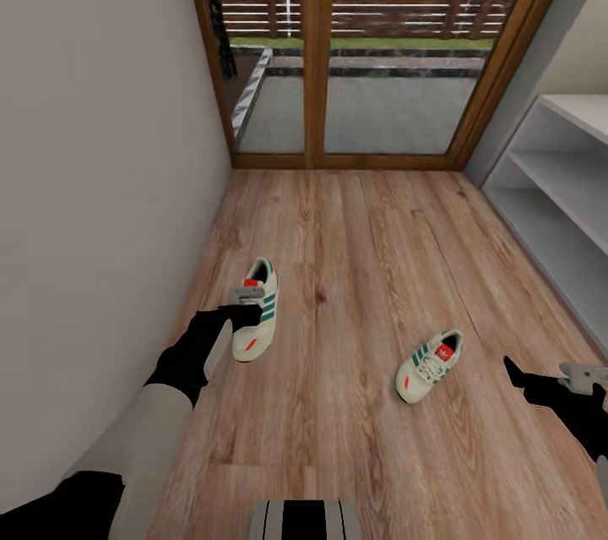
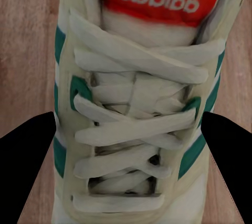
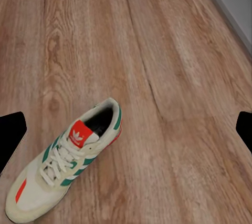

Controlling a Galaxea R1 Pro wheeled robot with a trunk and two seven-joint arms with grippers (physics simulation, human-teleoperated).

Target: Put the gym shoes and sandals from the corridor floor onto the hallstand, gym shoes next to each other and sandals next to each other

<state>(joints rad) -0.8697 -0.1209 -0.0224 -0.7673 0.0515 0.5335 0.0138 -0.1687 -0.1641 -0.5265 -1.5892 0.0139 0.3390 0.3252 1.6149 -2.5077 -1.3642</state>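
One gym shoe [image 1: 260, 322] is held up off the corridor floor [image 1: 363, 253] near the left wall, toe toward me. My left gripper [image 1: 240, 308] is down over it. In the left wrist view both black fingers [image 2: 27, 167] press against the sides of the laced gym shoe [image 2: 136, 77], so the left gripper [image 2: 128, 145] is shut on it. The other gym shoe [image 1: 429, 364] lies on the planks to the right, also seen as the gym shoe [image 3: 65, 161]. My right gripper [image 1: 549, 379] hovers open to its right, above the floor, holding nothing. The hallstand [image 1: 561, 172] stands at the right wall. The sandals are out of view.
A white wall [image 1: 101, 185] runs along the left side, close to the left arm. Wooden-framed glass doors [image 1: 312, 50] close off the far end of the corridor. Bare planks stretch between the shoes and the doors.
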